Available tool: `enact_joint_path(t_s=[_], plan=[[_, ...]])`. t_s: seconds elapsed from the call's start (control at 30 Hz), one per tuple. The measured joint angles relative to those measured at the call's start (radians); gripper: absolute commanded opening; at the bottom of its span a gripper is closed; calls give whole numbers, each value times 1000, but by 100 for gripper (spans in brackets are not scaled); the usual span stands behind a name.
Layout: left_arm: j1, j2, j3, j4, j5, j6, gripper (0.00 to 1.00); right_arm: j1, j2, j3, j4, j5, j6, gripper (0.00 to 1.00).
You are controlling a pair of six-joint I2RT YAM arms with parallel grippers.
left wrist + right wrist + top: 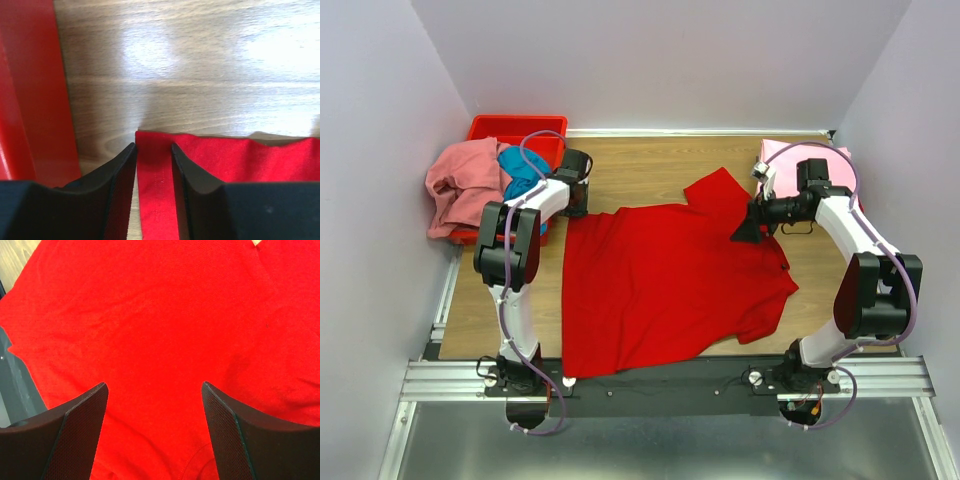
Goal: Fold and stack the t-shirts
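Note:
The bright red t-shirt (670, 285) lies spread out on the wooden table, one sleeve pointing to the back. My left gripper (575, 205) is at its back left corner. In the left wrist view the narrowly parted jaws of the left gripper (153, 145) straddle the hem corner of the red shirt (240, 160), which lies flat, with a strip of table showing beside the left finger. My right gripper (746, 232) is wide open well above the shirt's right side. In the right wrist view this gripper (155, 385) has only the red cloth (150, 315) beneath it.
A red plastic bin (515, 130) stands at the back left, close to my left gripper (30, 100). A salmon pink shirt (460, 185) and a teal shirt (520, 170) hang over it. A folded light pink shirt (788, 158) lies at the back right behind the right arm.

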Motion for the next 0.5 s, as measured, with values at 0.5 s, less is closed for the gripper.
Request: enact_joint_path(t_s=[0.5], plan=[[10, -12, -24, 51, 94, 2, 0, -14, 0, 0, 0, -1, -1, 82]])
